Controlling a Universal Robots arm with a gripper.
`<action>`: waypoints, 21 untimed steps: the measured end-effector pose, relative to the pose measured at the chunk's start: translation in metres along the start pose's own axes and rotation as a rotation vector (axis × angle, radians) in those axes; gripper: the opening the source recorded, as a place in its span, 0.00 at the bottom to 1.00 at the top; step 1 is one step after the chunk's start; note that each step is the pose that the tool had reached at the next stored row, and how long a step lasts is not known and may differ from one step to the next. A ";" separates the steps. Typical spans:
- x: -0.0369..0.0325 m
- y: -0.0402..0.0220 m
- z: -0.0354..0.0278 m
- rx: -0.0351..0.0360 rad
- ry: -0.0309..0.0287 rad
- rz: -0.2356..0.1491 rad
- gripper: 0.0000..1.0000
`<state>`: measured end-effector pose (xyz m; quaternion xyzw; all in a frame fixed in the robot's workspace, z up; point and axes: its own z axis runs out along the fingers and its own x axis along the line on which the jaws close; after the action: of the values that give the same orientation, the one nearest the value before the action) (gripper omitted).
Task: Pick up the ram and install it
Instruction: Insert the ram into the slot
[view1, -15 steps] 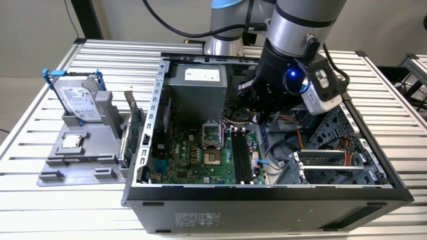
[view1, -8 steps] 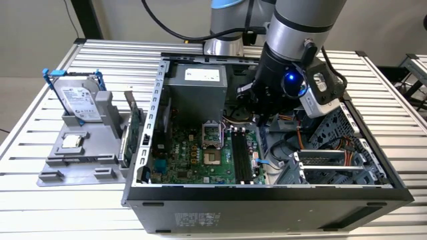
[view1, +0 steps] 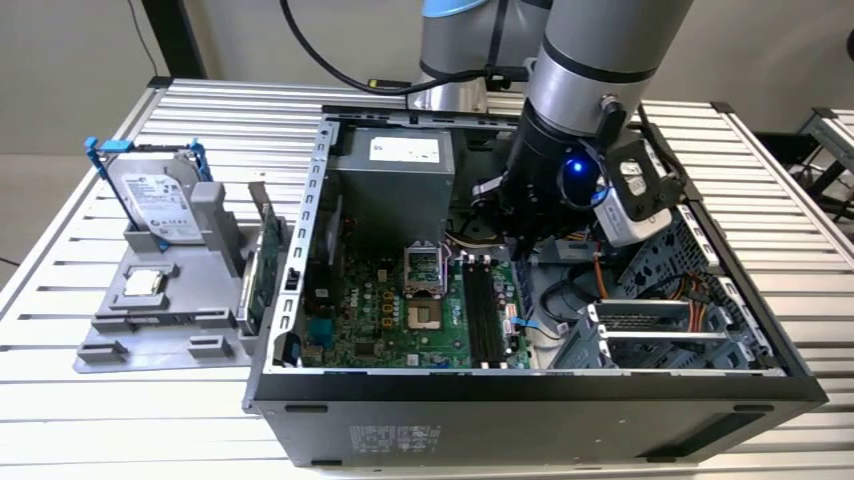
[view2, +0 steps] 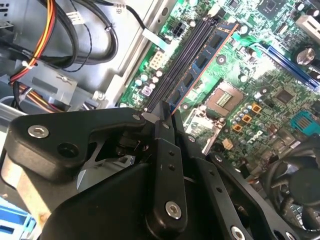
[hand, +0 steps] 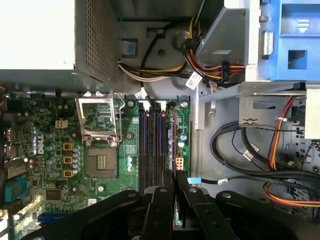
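Gripper (view2: 164, 114) is inside the case (view1: 534, 400), low over the motherboard. In both wrist views its 2 fingers (hand: 167, 187) sit pinched together with a thin board edge between them, so we read it as clamped on the ram (view2: 202, 62).

The ram runs out from the fingertips along the black memory slots (view2: 187, 47). It's the dark blue stick with black chips and a copper-coloured edge. In the first wrist view it shows edge-on (hand: 173, 145), over the slot on the cable side of the bank (hand: 150, 150), away from the CPU socket (hand: 101, 160). We can't tell whether it's seated or just resting in the slot mouth.

We judge this as the insertion step. To do it well:
- keep the stick parallel to the slot, no yaw
- the grip looks to be at 1 end, so a push may tip the far end up; press evenly
- we can't see the end latches or the notch, so check both before loading
- push straight down, no side load on the board

Loose cables (hand: 250, 150) lie beside the board edge, and one with a light-blue tag reaches over it.

Farther back is the power supply (view1: 391, 180). Outside the case, toward the exterior view's left, the green card (view1: 267, 265) and hard drive (view1: 158, 200) sit in their grey holder.
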<state>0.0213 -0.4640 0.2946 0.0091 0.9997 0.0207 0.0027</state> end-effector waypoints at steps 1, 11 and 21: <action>0.0000 0.0000 0.0002 0.0004 0.0000 0.000 0.00; 0.0000 -0.0002 0.0026 0.0000 0.0001 0.000 0.00; 0.0001 -0.0006 0.0206 0.0003 0.0002 -0.001 0.00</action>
<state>0.0213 -0.4637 0.2740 0.0086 0.9997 0.0206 0.0026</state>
